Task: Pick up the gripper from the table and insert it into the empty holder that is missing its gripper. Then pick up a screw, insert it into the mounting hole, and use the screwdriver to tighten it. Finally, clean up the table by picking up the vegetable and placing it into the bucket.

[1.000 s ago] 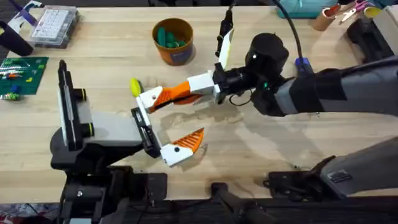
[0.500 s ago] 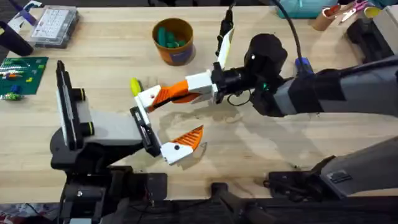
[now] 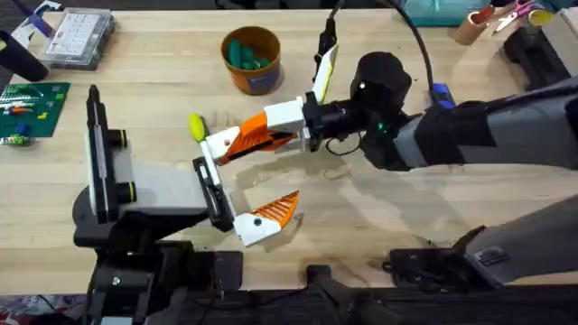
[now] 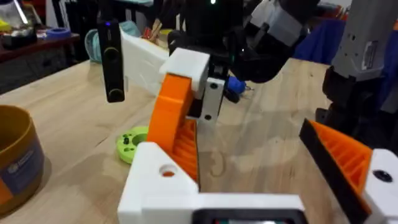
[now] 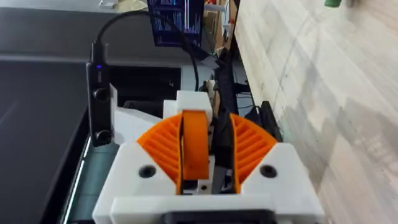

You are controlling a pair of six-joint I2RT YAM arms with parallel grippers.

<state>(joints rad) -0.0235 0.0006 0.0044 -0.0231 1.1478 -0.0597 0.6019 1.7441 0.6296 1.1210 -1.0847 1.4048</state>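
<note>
The right gripper point(image 3: 271, 129) was opening around the gripper point(image 5: 194, 149), the solid orange finger no longer pinched between its two ribbed pads point(image 5: 163, 144). That finger point(image 3: 248, 135) reached across the table point(image 3: 433, 208) to the holder point(image 3: 217, 143), its tip set into the white mount point(image 4: 158, 180); how deep it sat was hard to judge. The left gripper point(image 3: 233, 185) stood spread wide, holding nothing, with its one ribbed finger point(image 3: 275, 209) near the table's front. A yellow-green piece point(image 3: 195, 125) lay just beside the holder. The bucket point(image 3: 252, 60) stood farther back, with green things inside.
</note>
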